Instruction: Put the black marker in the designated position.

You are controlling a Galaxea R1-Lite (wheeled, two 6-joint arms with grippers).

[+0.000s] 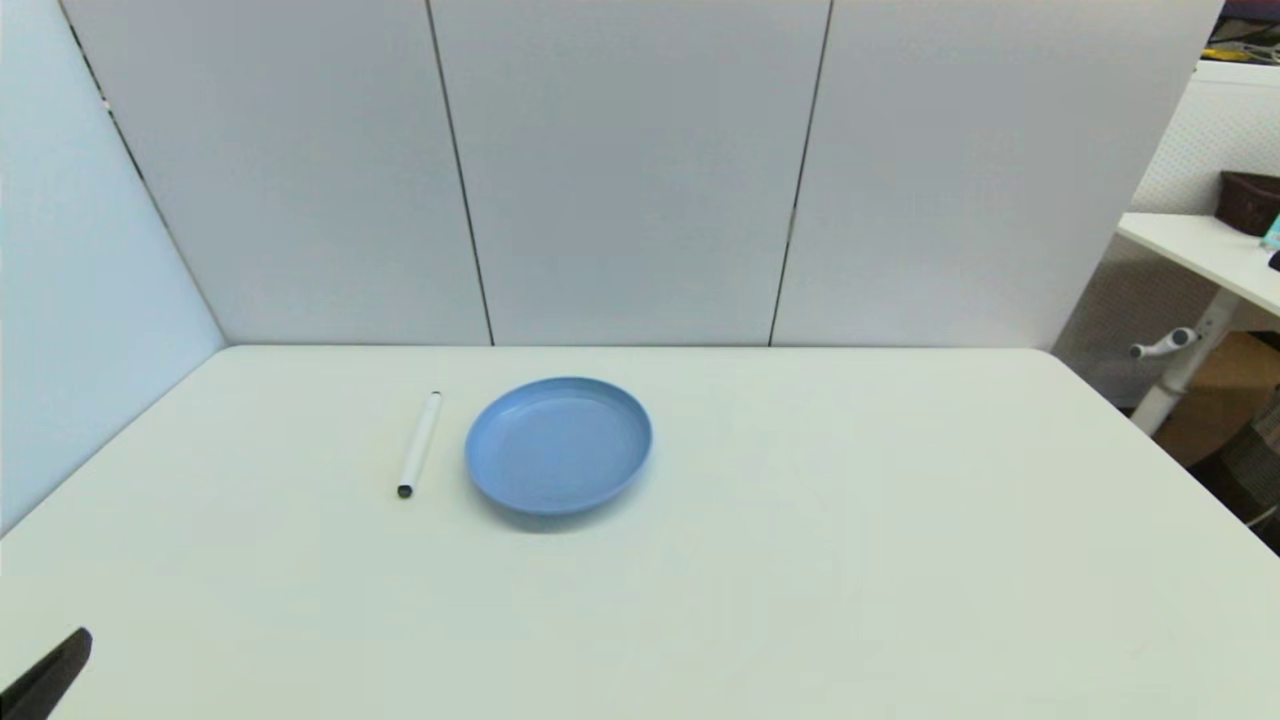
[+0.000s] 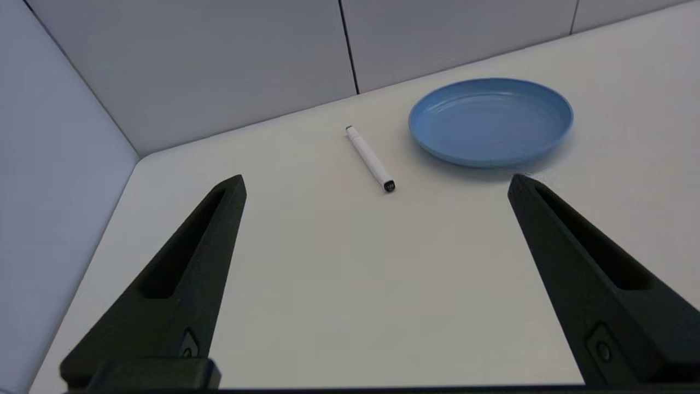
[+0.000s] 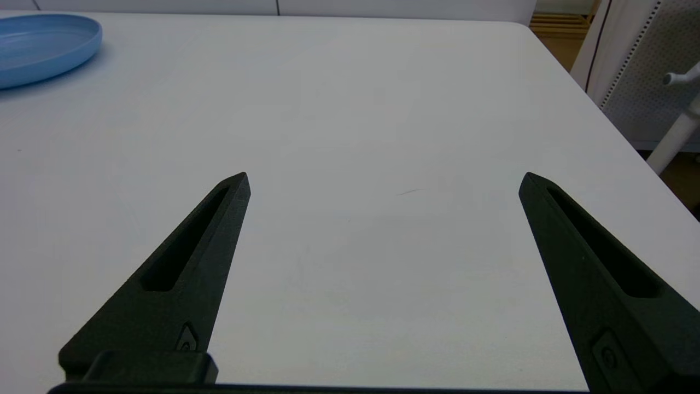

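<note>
As the head view shows, one black marker [image 1: 419, 444], slim with a white barrel, lies flat on the smooth white table [image 1: 800, 560] just left of one round blue plate [image 1: 558, 444], not touching, one dark fingertip at the near-left corner. In the left wrist view the left gripper [image 2: 377, 183] is spread wide, empty, two tapered black fingers [image 2: 186, 262] short of the marker. In the right wrist view the right gripper [image 3: 384, 180] is likewise spread, empty, over bare table.

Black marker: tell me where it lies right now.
In the head view the black marker lies flat on the white table, left of centre, just left of the blue plate and not touching it.
</note>
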